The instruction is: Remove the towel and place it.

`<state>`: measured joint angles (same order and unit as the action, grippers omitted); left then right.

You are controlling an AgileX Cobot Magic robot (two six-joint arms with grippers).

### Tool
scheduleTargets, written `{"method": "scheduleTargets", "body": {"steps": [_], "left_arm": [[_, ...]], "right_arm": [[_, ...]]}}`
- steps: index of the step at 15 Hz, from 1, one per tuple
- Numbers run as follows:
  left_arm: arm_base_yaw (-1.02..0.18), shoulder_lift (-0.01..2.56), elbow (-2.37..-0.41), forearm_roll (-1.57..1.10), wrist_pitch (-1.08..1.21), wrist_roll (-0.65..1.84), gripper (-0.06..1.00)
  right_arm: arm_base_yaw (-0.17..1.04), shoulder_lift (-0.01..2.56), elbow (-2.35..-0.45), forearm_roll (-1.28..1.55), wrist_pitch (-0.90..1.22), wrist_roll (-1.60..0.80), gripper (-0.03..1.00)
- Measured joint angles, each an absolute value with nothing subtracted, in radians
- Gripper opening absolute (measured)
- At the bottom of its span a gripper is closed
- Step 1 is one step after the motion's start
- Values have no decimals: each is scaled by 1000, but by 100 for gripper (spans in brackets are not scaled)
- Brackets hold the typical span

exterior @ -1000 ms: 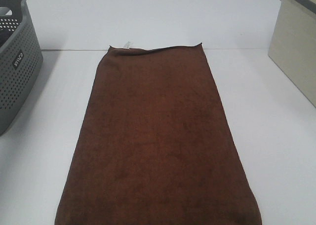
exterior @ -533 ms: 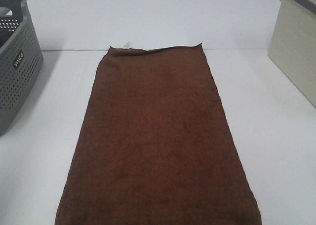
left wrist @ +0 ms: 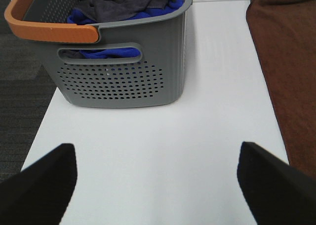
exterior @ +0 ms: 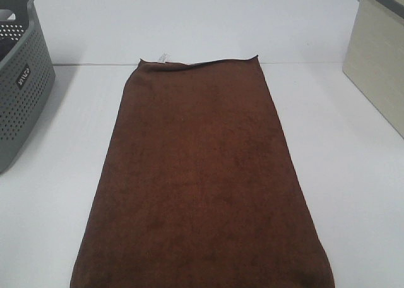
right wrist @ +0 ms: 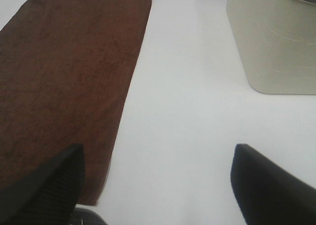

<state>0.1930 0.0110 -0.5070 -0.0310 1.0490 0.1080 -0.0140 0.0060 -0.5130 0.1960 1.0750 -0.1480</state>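
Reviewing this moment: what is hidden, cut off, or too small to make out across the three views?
- Dark brown terry towel: its near end is cut off by the exterior view's bottom edge.
- Small white tag at the towel's far corner: too small to read.
- Grey perforated plastic basket: its depth is hidden under grey and blue cloths in the left wrist view.
- Beige bin: its top is cut off in the right wrist and exterior views.

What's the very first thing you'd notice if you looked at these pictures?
The big brown towel jumps out first, spread flat down the middle of the white table. Next comes the grey basket with an orange handle at the table's left edge, stuffed with blue and grey cloths. A pale beige bin stands on the right.
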Motion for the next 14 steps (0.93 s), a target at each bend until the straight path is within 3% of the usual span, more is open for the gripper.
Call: {"method": "scheduleTargets", "body": {"steps": [14], "left_arm": [[193,-4,-498,-92,1053,89,81]], "right_arm": [[-14,-3,-502,196,1069,-154,78]]}}
